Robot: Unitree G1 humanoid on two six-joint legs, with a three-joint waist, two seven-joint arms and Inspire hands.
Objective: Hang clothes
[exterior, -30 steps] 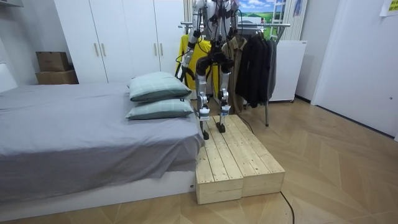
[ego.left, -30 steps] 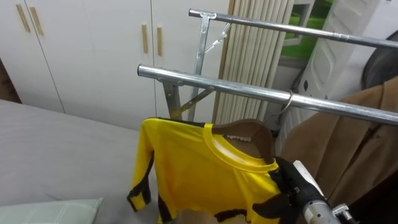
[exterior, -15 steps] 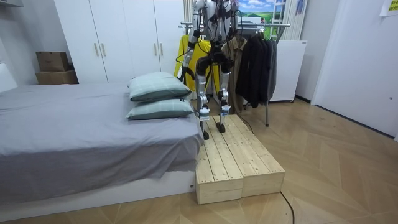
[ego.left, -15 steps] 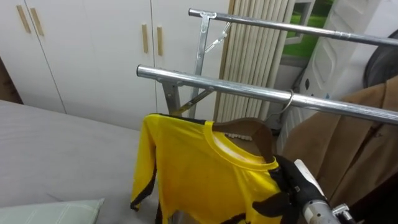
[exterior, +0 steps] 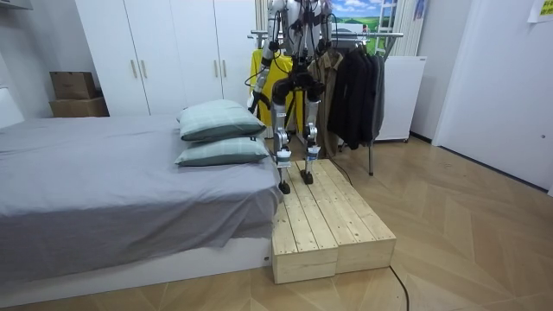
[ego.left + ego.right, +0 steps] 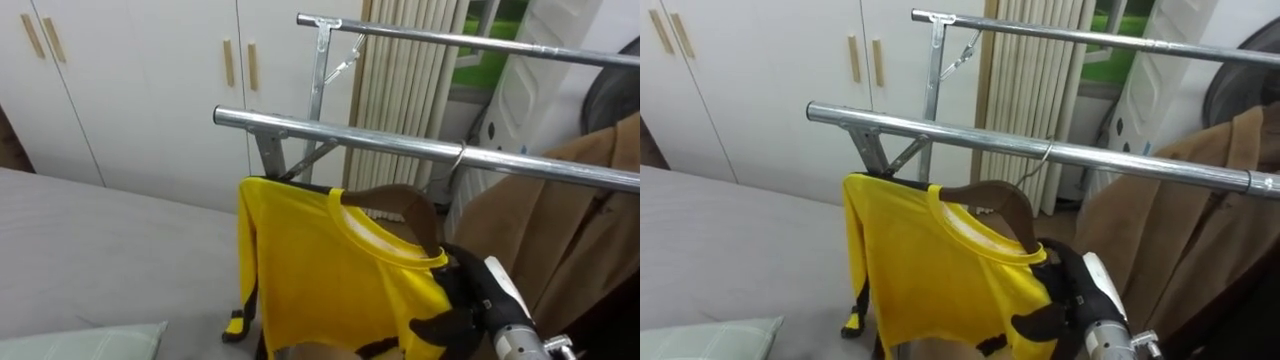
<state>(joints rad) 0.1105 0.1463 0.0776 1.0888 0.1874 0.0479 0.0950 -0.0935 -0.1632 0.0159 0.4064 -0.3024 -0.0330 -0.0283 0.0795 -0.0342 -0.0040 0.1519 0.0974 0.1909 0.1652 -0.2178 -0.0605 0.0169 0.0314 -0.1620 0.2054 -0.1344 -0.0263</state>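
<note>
Left eye view, item one: yellow shirt [image 6: 320, 270], black trim at the cuff, carried on a wooden hanger [image 6: 400, 200] whose wire hook [image 6: 459, 158] sits over the front rail [image 6: 340, 135] of a metal clothes rack; a rear rail [image 6: 450, 40] runs higher behind it. Item two: right robot hand [image 6: 470, 295], entering from the lower right, dark fingers curled on the shirt's shoulder at the hanger's end, apparently gripping cloth and hanger together. Item three: left robot hand [image 5: 252, 97], seen in the room view low beside the shirt's near edge (too small there to tell its state). Item four: tan coat [image 6: 560, 230], hanging on the rear rail just right of the shirt, close behind the right robot hand. Standing: the robot is upright on a wooden platform [image 5: 328, 216] between the bed [image 5: 104, 181] and the rack. Step in hand, as judged: seating the hanger and letting go. Handling notes: confirm the hook lies fully over the rail before release; ease the fingers off the shoulder without tugging, since a sideways pull could tilt the hanger or slide the collar off it; withdraw down and to the right, clear of the coat. Relation: the shirt hangs in front of the robot, its right shoulder inside the right robot hand's grasp, its body draping left of and below that hand.
</note>
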